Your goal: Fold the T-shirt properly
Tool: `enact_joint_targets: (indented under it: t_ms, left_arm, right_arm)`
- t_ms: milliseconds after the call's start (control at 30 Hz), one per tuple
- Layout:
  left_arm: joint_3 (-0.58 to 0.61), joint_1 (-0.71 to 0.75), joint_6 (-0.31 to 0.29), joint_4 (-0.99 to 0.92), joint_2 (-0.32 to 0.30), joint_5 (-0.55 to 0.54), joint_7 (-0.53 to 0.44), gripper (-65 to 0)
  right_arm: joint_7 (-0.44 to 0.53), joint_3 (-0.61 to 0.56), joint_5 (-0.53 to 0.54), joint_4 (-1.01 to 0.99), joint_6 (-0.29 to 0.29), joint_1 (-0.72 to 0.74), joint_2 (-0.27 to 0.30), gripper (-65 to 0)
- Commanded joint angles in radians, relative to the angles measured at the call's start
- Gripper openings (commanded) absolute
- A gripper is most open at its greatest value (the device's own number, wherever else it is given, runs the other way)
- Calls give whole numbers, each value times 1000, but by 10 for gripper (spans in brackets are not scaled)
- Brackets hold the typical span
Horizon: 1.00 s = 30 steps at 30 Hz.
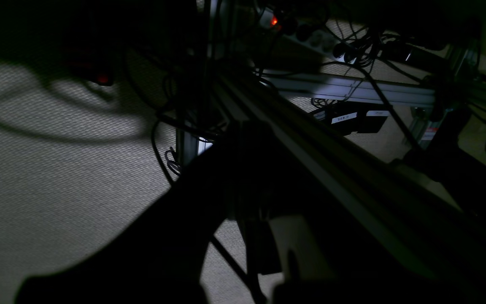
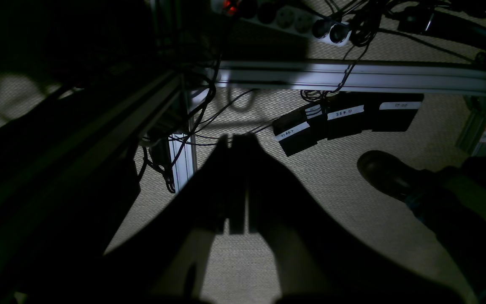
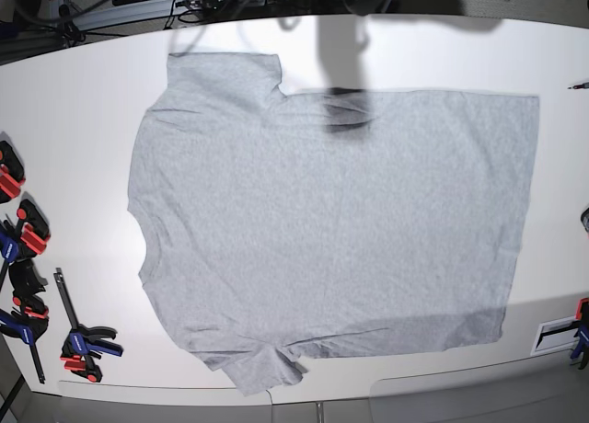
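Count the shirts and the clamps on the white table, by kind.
Light heather-grey short-sleeved T-shirt: 1
Red, blue and black bar clamps: about 5 (four at the left edge, one at the right; they overlap)
Total: about 6

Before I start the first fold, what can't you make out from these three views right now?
- T-shirt: absent from both wrist views, which face the floor; its underside is hidden in the base view.
- Left gripper: lost in dark shadow in the left wrist view.
- Both arms: outside the base view.
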Motion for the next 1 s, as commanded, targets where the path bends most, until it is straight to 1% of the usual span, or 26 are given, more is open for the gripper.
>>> enact_joint_targets:
  t_ms: [0,567,967]
  left_arm:
    - [3,1,-14,6,2,2,-8,-650]
    - [3,9,-16,7,2,2,-8,-650]
    - [3,71,-16,93,2,2,-8,-650]
  right_arm:
    - [11,2,-1,8,0,2,0,-650]
    - [11,2,-1,8,0,1,0,-650]
    - [11,2,-1,11,-1,-6,0,-650]
